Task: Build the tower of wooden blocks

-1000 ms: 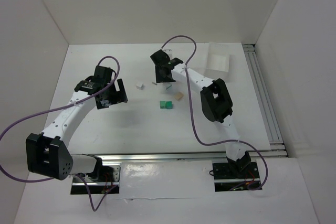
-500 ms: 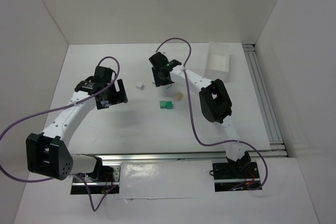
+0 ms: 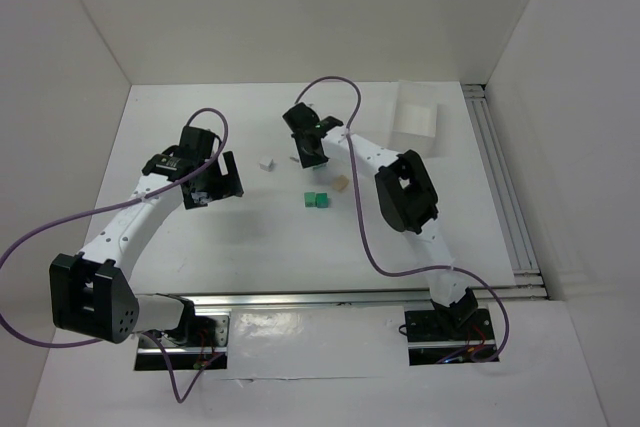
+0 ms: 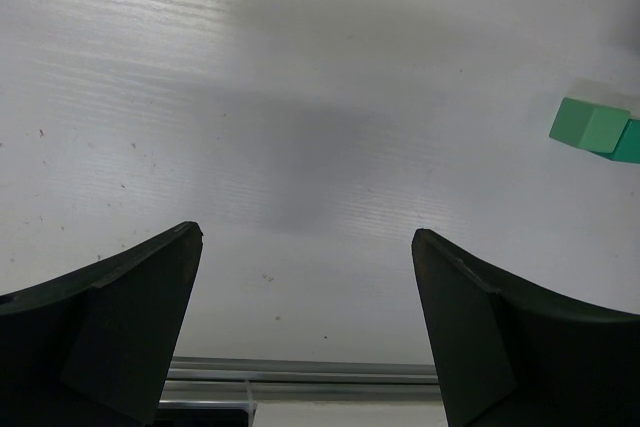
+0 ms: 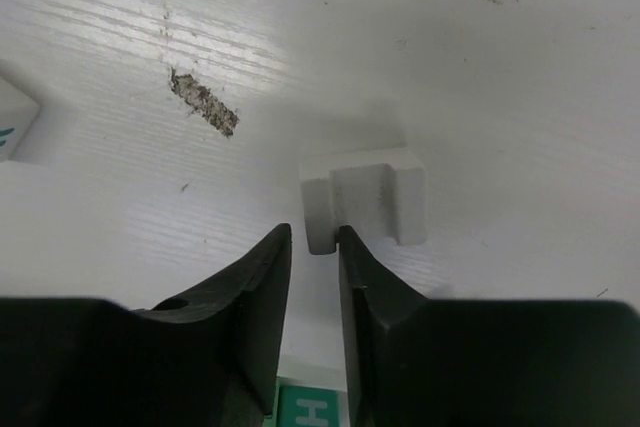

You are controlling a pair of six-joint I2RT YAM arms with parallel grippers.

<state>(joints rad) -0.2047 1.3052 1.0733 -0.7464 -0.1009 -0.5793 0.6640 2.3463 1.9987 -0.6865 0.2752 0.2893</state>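
Near right claw (image 5: 314,237), pressed almost together, seemingly empty: green blocks (image 3: 317,199); left claw (image 4: 307,237) spread.

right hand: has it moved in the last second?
Yes, slightly. In the top view the right hand has barely shifted sideways; it has mostly come down toward the table.

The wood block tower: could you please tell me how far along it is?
Nothing looks stacked yet: two green cubes sit side by side, the tan piece apart beside them. In hand: the right tool is nearly closed at a white notched block; whether it grips it is unclear. The left tool hangs open and empty. All stacking remains.
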